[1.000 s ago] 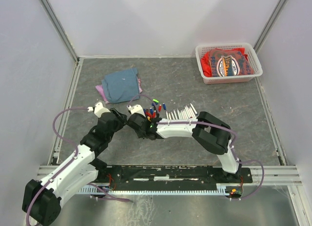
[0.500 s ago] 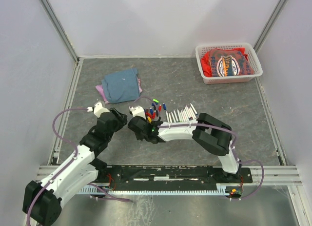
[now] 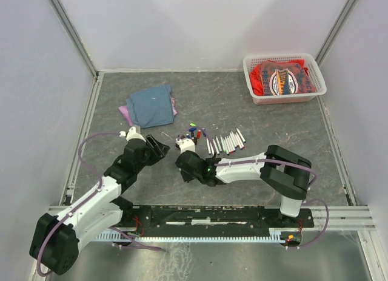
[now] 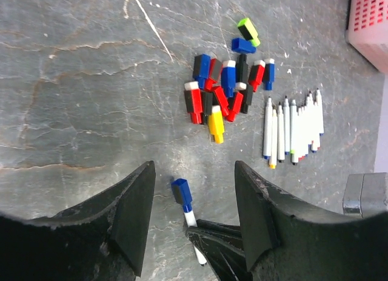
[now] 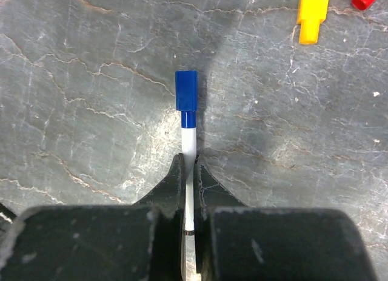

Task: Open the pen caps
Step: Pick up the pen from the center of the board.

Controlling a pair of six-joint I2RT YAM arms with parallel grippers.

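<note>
My right gripper point(image 5: 190, 162) is shut on the white barrel of a pen point(image 5: 189, 144). The pen's blue cap point(image 5: 186, 91) is still on and sticks out ahead of the fingertips. In the left wrist view that same blue cap point(image 4: 180, 192) lies between the wide-open fingers of my left gripper point(image 4: 193, 167), touching neither. In the top view the left gripper point(image 3: 161, 149) and right gripper point(image 3: 183, 156) face each other just in front of a pile of loose coloured pen caps point(image 3: 193, 134). Beside the pile lies a row of uncapped white pens point(image 3: 227, 141).
A folded blue cloth point(image 3: 150, 106) lies at the back left. A white basket point(image 3: 250, 65) holding red cloth stands at the back right; its pink corner point(image 4: 370, 26) shows in the left wrist view. Grey walls close in the table.
My right gripper has shut on the blue-capped pen and pulled it back from the cap pile toward the near edge. My left gripper has shifted right to face it, its jaws a little wider.
</note>
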